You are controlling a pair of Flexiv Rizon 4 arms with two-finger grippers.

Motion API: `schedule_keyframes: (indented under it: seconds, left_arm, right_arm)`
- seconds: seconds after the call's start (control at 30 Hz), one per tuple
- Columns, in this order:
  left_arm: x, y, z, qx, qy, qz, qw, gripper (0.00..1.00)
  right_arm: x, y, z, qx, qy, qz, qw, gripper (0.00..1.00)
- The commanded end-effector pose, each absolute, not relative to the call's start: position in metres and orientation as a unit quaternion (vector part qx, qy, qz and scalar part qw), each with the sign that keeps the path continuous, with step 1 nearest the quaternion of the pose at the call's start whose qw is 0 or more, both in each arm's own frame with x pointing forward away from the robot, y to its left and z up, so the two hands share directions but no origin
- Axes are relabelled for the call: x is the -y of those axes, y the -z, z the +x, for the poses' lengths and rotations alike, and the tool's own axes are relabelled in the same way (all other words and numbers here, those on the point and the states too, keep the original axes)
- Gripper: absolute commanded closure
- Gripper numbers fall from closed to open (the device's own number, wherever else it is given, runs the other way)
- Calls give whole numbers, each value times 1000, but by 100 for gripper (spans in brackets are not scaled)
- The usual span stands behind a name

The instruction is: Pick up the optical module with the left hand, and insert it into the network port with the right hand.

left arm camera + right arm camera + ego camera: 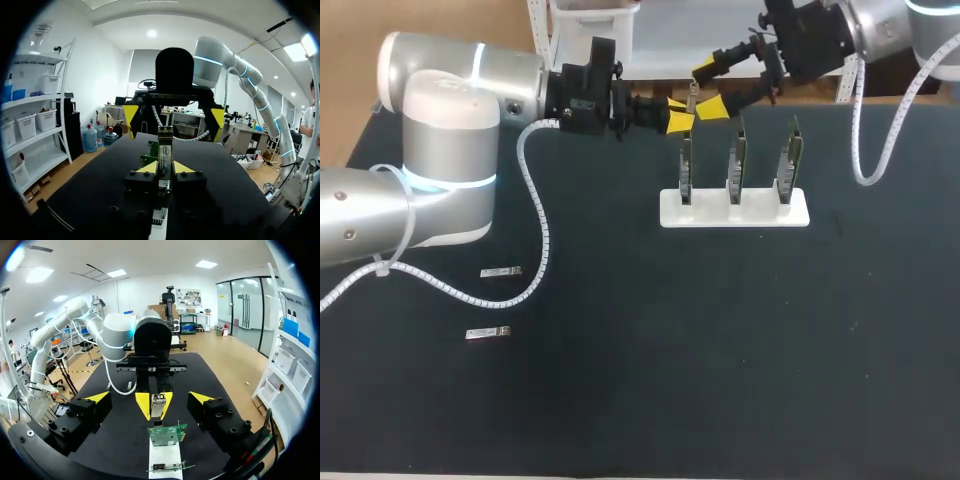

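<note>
**Dark tabletop, module mid-handover above the board rack**

Dark tabletop (720, 350) carries everything. The left arm (440, 170) comes in from the left and the right arm (880, 30) from the far right. They meet at the far middle, nose to nose.

A white holder (735, 212) sits right of centre with three green boards (735, 160) standing upright in it. These presumably carry the network port, but the port itself is too small to make out.

The left end effector (677, 114) is clamped on the optical module (692, 97). It holds the module by the lower part, upright in the air above the leftmost board, which looks meant to leave the top free for the other arm.

The right end effector (710, 88) has its fingers spread wide, one on each side of the module and not touching it. The take-over grip is not yet made.

Two spare modules (500, 271) lie flat at the near left, well apart from the holder.
</note>
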State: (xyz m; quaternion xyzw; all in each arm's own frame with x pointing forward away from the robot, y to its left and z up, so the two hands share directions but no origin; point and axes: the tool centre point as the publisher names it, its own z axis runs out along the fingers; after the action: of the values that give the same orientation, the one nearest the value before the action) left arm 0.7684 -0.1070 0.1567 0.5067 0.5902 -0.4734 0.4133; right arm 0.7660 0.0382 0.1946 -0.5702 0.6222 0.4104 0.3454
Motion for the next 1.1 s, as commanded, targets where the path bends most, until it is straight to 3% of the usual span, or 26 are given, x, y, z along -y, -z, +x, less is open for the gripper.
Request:
schedule_keyframes:
  seconds: [0.03, 0.67, 0.7, 0.73, 0.77, 1.1]
  left_arm:
    - [108, -156, 771, -590, 474, 508, 412, 100]
    - [108, -156, 771, -590, 474, 508, 412, 100]
    - [108, -156, 771, -590, 474, 508, 412, 100]
    - [108, -156, 771, -590, 474, 508, 412, 100]
    - [108, -156, 771, -590, 474, 508, 412, 100]
    - [108, -156, 771, -590, 474, 508, 412, 100]
  right_arm:
    - [-41, -194, 769, -620, -412, -573, 341, 0]
    - [-46, -193, 770, -621, -412, -575, 337, 0]
    - [-46, -193, 770, -621, -412, -575, 337, 52]
    - [-46, -193, 770, -621, -412, -574, 337, 67]
    - [-46, -193, 770, -622, -413, -574, 337, 97]
    - [-46, -191, 770, -626, -411, -572, 336, 100]
